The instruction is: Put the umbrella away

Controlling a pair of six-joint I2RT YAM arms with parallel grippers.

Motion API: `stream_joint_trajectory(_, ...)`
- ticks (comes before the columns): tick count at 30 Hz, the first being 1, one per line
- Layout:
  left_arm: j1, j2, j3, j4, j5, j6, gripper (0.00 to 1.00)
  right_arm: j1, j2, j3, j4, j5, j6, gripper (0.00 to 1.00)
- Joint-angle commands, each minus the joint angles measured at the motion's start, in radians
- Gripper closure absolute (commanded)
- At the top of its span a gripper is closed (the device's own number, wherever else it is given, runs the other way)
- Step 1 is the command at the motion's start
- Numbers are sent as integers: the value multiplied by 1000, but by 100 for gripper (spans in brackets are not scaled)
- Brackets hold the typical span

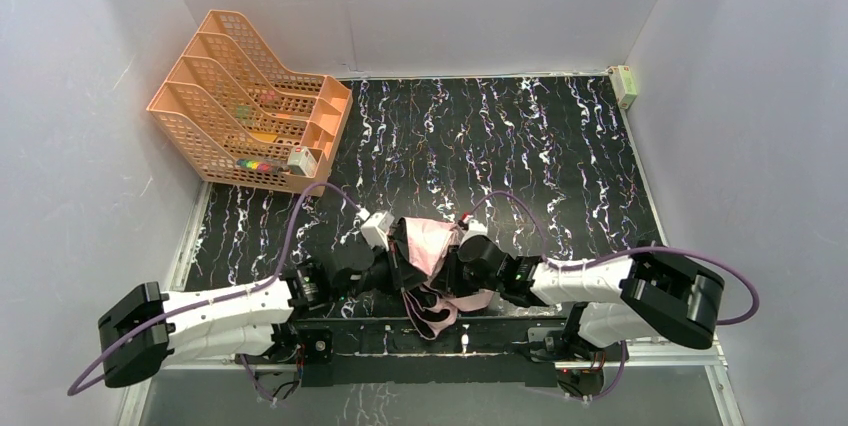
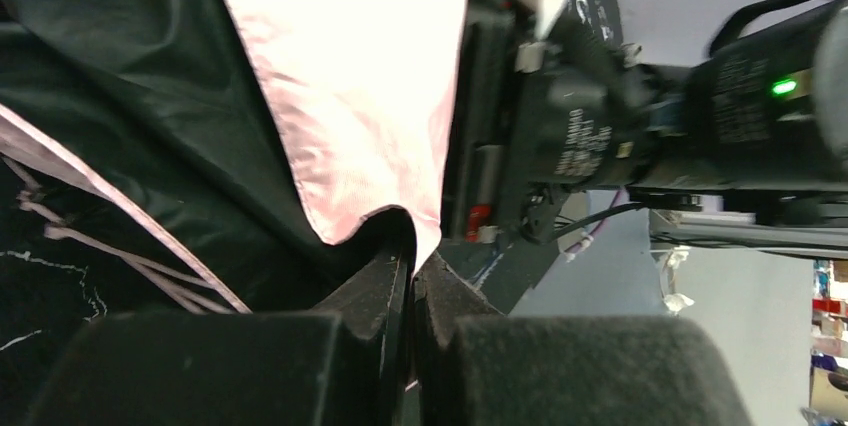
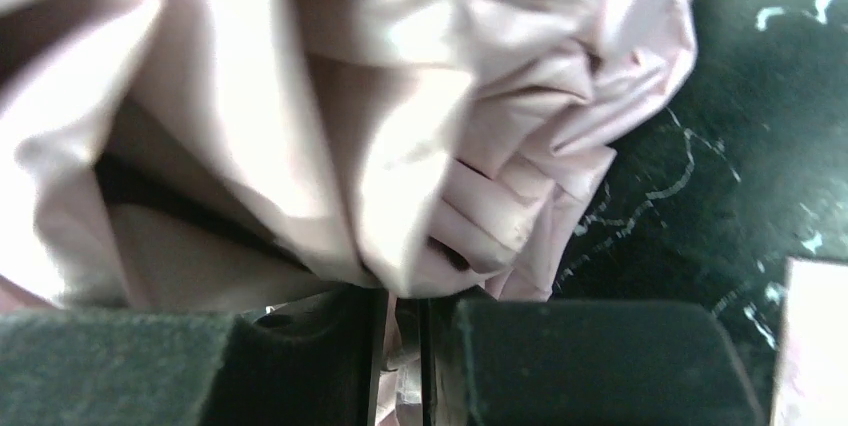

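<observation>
Clamped on thin fabric alone by left gripper and on the thicker bundle by right gripper, the umbrella is held over the near edge of the table, where cloth could be torn or lost if pulled.

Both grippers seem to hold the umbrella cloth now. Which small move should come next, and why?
Probably the left gripper should wrap its pinched edge a little around the bundle, while the right gripper holds firm. Both are shut on the umbrella, but its cloth is bunched and slack between them, with loose folds trailing on the near side, so it looks too untidy to put away.
</observation>
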Motion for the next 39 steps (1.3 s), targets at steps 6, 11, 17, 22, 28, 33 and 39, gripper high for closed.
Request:
stream_joint_trajectory(6,-95,55,-156,248,-206,-95,100,5,-171,5,-416,90,-42,71)
stream_joint_trajectory(11,-107,118,-187,295,-222,-107,100,5,-297,39,-517,121,-50,67)
stream_joint_trajectory(17,-122,198,-195,350,-231,-117,100,5,-414,106,-563,155,-86,62)
stream_joint_trajectory(22,-128,237,-193,368,-240,-122,100,5,-448,185,-564,155,-125,58)
stream_joint_trajectory(28,-129,251,-181,370,-243,-119,100,5,-408,217,-419,106,-191,60)
stream_joint_trajectory(33,-129,245,-175,368,-240,-111,100,5,-319,257,-465,128,-167,68)
stream_joint_trajectory(39,-130,225,-165,359,-230,-111,100,5,-321,205,-556,156,-106,77)
